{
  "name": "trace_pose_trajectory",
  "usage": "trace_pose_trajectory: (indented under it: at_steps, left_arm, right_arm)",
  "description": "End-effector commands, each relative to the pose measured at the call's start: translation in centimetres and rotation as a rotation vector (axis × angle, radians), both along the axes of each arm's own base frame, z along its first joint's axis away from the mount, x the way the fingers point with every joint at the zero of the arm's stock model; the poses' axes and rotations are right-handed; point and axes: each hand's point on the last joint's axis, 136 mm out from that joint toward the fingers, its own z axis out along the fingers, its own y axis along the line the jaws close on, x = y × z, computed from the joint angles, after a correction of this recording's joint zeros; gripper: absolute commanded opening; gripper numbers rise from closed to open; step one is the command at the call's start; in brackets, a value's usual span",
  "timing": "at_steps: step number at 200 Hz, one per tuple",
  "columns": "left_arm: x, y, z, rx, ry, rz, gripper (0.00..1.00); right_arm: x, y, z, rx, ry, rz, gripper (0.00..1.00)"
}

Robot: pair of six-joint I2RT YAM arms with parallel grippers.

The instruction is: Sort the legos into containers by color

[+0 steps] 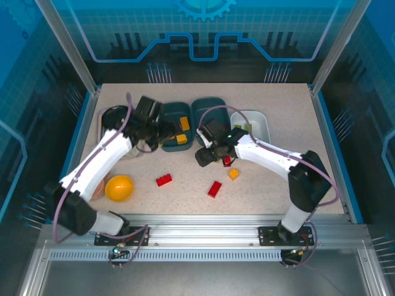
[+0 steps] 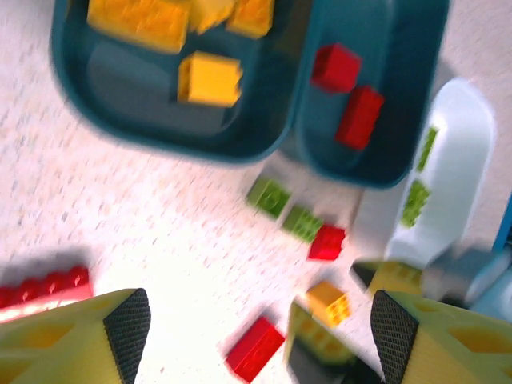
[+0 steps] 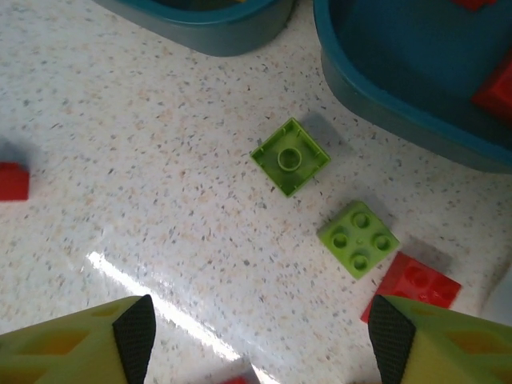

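Beneath the spread right gripper (image 3: pixel 262 330), two light green legos (image 3: pixel 290 156).

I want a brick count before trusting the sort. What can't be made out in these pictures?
Top view: the left gripper covers part of the left teal bin, so its yellow bricks can't be counted.
Left wrist view: blur smears the green bricks in the white bin; number unclear.
Right wrist view: the left edge cuts off a red brick; shape unknown.
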Motion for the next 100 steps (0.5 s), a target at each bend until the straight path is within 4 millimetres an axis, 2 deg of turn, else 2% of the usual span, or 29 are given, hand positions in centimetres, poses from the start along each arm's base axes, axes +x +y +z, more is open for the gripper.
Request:
trace_pose_trajectory:
  at_steps: [1,21,44,84,100]
  left_arm:
    - [-3.1,0.1,-2.6,-0.023,0.031,0.029,0.77]
    - [-6.1,0.8,-3.9,-0.022,0.037,0.044,0.78]
    - [-8.0,1.4,-3.9,-0.027,-0.011,0.041,0.82]
    - [-9.5,2.4,-2.3,-0.056,-0.130,0.016,0.88]
    - [-9.9,2.7,-1.8,-0.066,-0.156,0.017,0.89]
  right_arm:
    - [1.3,1.0,-0.2,0.015,0.013,-0.130,0.75]
    - [2.3,2.0,-1.2,0.035,0.040,-0.228,0.74]
    - [3.3,2.6,-1.9,0.052,0.026,-0.328,0.72]
    - [3.4,1.4,-4.2,-0.006,0.063,-0.503,0.67]
    - [3.5,1.6,-5.1,0.013,0.069,-0.523,0.66]
